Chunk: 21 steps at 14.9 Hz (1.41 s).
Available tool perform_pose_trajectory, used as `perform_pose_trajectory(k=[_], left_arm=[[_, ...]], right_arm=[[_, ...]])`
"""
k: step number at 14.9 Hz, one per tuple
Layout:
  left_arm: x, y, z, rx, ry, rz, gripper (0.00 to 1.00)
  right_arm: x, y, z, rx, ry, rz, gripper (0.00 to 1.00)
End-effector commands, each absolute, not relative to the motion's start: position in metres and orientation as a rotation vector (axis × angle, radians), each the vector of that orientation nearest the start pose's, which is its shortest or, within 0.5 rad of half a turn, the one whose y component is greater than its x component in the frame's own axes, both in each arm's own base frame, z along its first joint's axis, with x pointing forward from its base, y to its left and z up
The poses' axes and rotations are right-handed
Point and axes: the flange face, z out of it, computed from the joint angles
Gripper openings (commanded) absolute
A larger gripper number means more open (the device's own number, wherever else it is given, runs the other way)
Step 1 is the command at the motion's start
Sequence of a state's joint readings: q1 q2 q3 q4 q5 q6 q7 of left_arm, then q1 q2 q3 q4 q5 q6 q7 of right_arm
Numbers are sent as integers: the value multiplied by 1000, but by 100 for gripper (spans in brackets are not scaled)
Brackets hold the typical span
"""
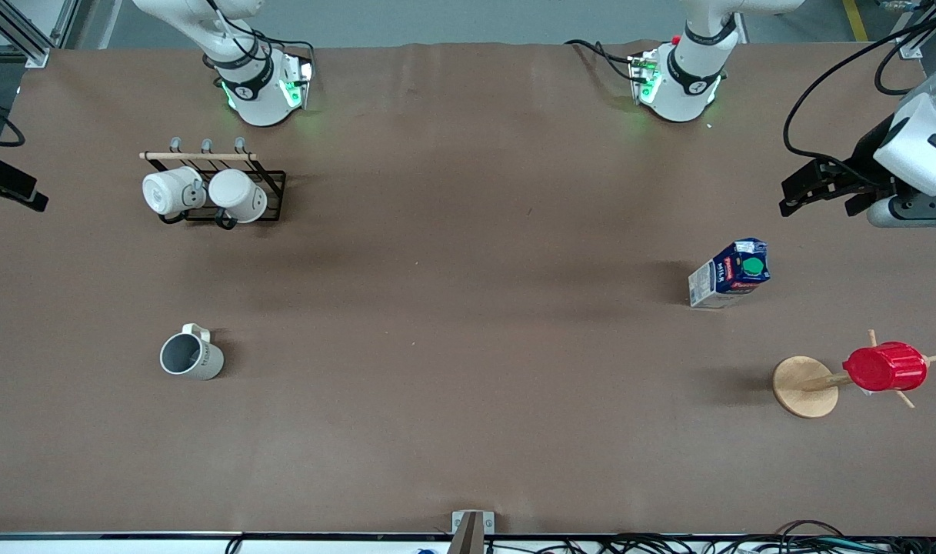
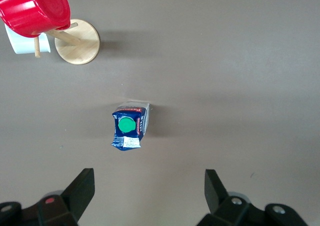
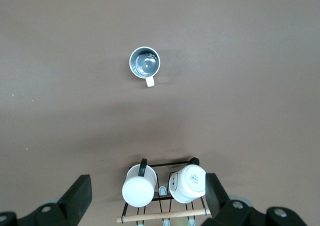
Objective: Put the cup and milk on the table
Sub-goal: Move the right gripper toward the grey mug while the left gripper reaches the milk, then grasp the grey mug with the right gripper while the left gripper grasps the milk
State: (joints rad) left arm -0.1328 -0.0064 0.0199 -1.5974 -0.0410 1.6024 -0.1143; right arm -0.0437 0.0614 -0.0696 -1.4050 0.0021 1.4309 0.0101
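Note:
The cup [image 1: 191, 356], off-white with a grey inside, stands upright on the brown table [image 1: 468, 323] toward the right arm's end; it also shows in the right wrist view [image 3: 144, 63]. The milk [image 1: 730, 273], a dark blue carton with a green cap, stands upright toward the left arm's end and shows in the left wrist view [image 2: 128, 126]. My left gripper [image 1: 794, 192] [image 2: 149, 183] is open and empty, up over bare table beside the milk. My right gripper [image 3: 148, 186] is open and empty, high over the mug rack; its fingers show at the left edge of the front view.
A black wire rack [image 1: 271, 185] with two white mugs [image 1: 171, 191] [image 1: 239, 195] stands near the right arm's base. A red ribbed cup [image 1: 884, 367] hangs on a wooden mug tree [image 1: 804, 387] nearer the front camera than the milk.

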Motion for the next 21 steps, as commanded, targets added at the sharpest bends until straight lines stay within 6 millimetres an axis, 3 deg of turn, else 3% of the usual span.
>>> perform_pose_trajectory(k=[1, 6, 8, 12, 15, 18, 21], left_arm=[[554, -67, 619, -3168, 13, -27, 98], [563, -60, 609, -3164, 20, -28, 99], [568, -52, 607, -3165, -5, -53, 99], [579, -52, 585, -3161, -8, -24, 98], [585, -50, 547, -3116, 5, 28, 98], [580, -48, 502, -3094, 20, 20, 98], [574, -42, 463, -3095, 12, 37, 98]], right_arm=[[548, -61, 658, -3113, 180, 48, 100], [555, -59, 651, -3114, 154, 43, 100], [582, -56, 608, -3119, 133, 55, 100], [612, -55, 489, -3132, 52, -14, 100], [632, -58, 398, -3140, -22, -13, 100], [646, -63, 338, -3147, -99, -38, 100], [649, -66, 293, -3157, -104, -112, 100]])
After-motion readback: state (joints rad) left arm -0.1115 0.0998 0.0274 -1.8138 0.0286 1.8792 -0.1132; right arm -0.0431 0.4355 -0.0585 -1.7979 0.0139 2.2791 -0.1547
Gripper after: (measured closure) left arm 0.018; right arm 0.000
